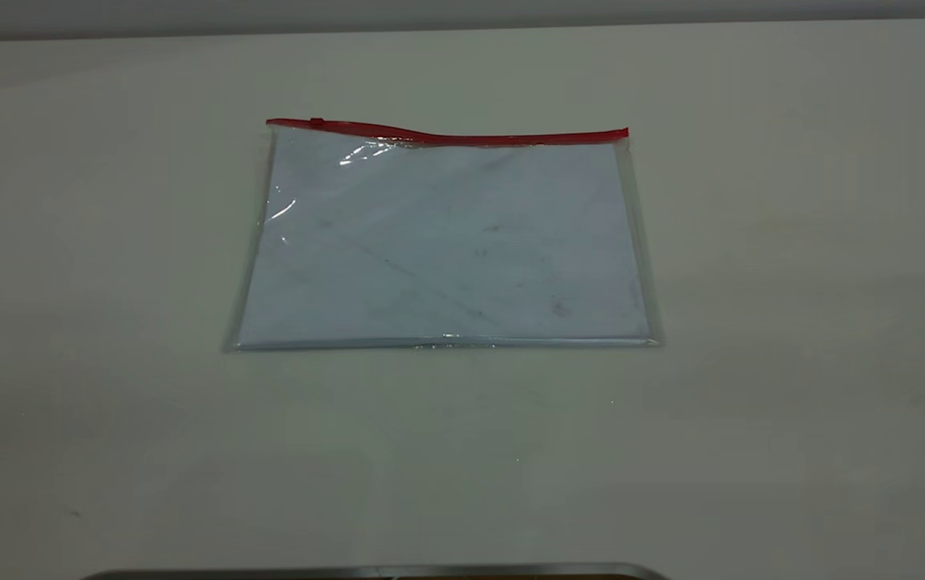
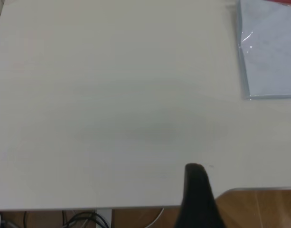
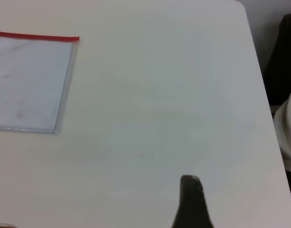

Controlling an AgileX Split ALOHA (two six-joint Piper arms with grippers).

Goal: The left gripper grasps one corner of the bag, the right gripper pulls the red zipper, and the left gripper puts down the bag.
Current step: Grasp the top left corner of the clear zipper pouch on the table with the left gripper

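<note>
Exterior view: bag (image 1: 442, 242) flat mid-table (image 1: 793, 322), red zipper (image 1: 446, 135) far edge; both end effectors' state unclear.

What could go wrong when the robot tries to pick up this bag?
The bag lies flat on the table, so the left end effector may slip off a thin, glossy corner. The slider on the red zipper looks tiny, easy for the right end effector to miss.

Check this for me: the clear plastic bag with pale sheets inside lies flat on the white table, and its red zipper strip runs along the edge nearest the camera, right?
Not quite. The clear plastic bag does lie flat on the white table, but its red zipper strip runs along the far edge, away from the camera, as the exterior view shows.
</note>
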